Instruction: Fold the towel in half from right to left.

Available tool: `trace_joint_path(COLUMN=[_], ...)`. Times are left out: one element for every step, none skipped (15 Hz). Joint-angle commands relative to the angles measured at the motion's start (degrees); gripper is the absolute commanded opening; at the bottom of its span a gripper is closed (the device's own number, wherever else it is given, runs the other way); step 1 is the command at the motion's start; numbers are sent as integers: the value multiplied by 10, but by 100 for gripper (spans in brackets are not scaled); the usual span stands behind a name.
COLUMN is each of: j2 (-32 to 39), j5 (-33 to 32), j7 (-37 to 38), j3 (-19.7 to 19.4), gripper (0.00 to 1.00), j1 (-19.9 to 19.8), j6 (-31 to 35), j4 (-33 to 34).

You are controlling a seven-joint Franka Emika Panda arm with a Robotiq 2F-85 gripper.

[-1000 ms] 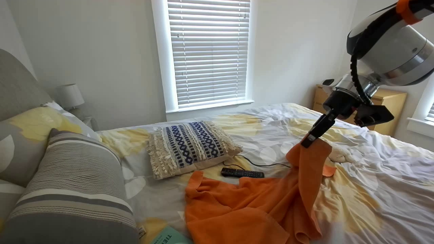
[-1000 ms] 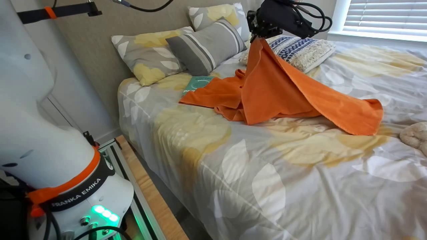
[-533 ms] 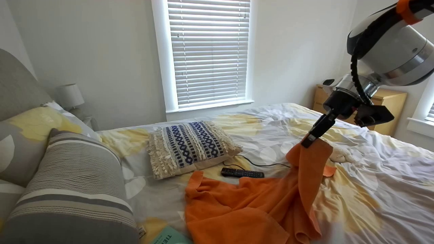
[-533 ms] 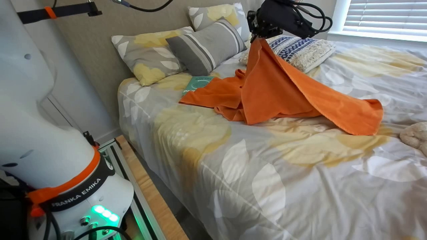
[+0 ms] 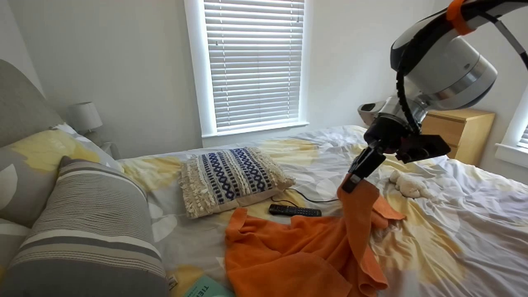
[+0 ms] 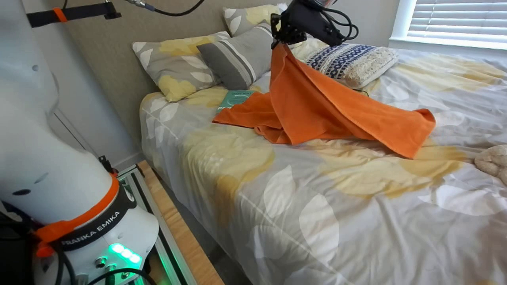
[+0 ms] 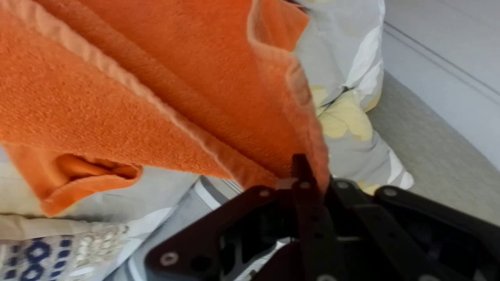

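Your gripper is pinched closed on a raised edge of the towel, otherwise rumpled on the bed, in an exterior view at five o'clock from the patterned pillow. Grip and lift look done; laying over and releasing remain.

In an exterior view, daylight glows through the blinds at 12 o'clock; the wall is dull grey, the striped pillow at 8 o'clock shaded. In an exterior view, green lamps between 7 and 8 o'clock burn nearly white. In the wrist view, the hand near 5 o'clock is almost black and blurred; the towel looks crisper at 9 o'clock.
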Motion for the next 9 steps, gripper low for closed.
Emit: trace_joint_path(j2=[46,59,73,88,100,110,117,123,132], j5=[18,14,24,24,27,35,46,60,71], j7=[-55,-71,-84,-93,-102,-106,-107,-108,-112], j3=[4,6,11,13,17,20,23,27,30], gripper=[1,1,1,1,1,1,1,1,1], j1=[41,50,56,63,70,76,80,83,86], j6=[-50,-61,-72,-80,-83,-81,-82,-81,-86], j4=[49,66,82,98,109,114,117,115,118])
